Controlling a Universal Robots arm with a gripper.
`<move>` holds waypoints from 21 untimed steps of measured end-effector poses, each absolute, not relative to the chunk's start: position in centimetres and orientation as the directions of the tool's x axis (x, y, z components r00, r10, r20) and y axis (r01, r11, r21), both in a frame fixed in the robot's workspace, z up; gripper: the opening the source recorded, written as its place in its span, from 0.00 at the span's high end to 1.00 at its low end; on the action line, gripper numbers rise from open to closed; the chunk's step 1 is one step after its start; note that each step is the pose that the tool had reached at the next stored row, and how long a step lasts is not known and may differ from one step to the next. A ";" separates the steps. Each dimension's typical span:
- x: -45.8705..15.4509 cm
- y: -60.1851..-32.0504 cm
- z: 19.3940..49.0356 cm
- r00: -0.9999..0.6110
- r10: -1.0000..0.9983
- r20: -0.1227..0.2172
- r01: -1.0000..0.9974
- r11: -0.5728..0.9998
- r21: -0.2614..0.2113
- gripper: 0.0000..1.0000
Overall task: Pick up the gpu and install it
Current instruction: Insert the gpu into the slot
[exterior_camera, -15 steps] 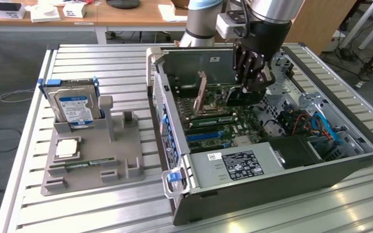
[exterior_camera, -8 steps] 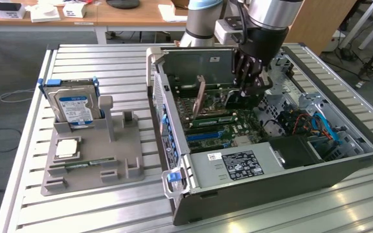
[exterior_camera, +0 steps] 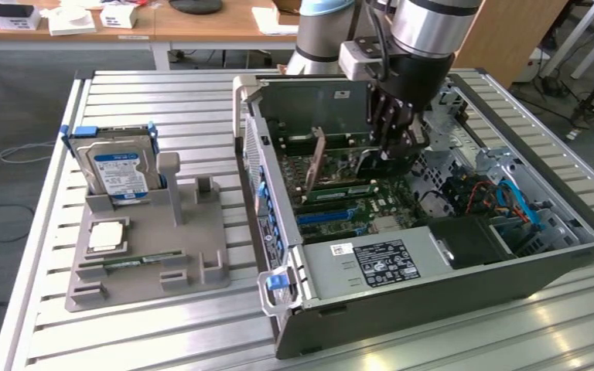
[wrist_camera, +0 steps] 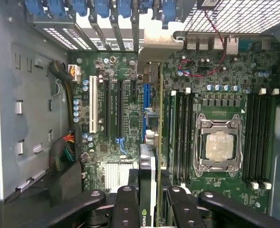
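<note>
The gpu [wrist_camera: 148, 187] is seen edge-on in the wrist view as a thin dark card, with my gripper [wrist_camera: 152, 209] shut on it between black fingers [wrist_camera: 126, 206]. Its silver end bracket [wrist_camera: 154, 47] reaches toward the slot openings at the case's rear, and the card hangs in line with the blue slot [wrist_camera: 146, 102] on the motherboard. In the exterior view my gripper [exterior_camera: 390, 151] is lowered into the open computer case [exterior_camera: 431, 309], holding the gpu [exterior_camera: 349, 161] upright over the board. How far the card's lower edge sits in the slot is hidden.
A grey holder [exterior_camera: 148, 255] at the exterior view's left carries a hard drive [exterior_camera: 117, 170], a processor chip [exterior_camera: 106, 236] and a RAM stick [exterior_camera: 132, 261]. Inside the case are the power supply [exterior_camera: 380, 263], the processor socket [wrist_camera: 218, 145], memory slots [wrist_camera: 180, 137] and cable bundles [wrist_camera: 66, 147].
</note>
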State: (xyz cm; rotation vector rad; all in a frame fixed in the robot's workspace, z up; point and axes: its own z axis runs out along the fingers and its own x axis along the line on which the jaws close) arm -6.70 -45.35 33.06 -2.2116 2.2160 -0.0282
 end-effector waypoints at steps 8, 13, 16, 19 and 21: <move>-6.8 -45.3 32.0 -0.002 -1.000 0.005 -1.000 0.002 -0.020 0.73; -6.8 -45.3 31.3 -0.002 -1.000 0.005 -1.000 0.002 -0.020 0.73; -6.9 -45.3 31.0 -0.002 -1.000 0.005 -1.000 0.002 -0.020 0.73; -6.9 -45.3 30.9 -0.002 -1.000 0.005 -1.000 0.002 -0.020 0.73; -6.9 -45.3 30.8 -0.002 -1.000 0.005 -1.000 0.002 -0.020 0.73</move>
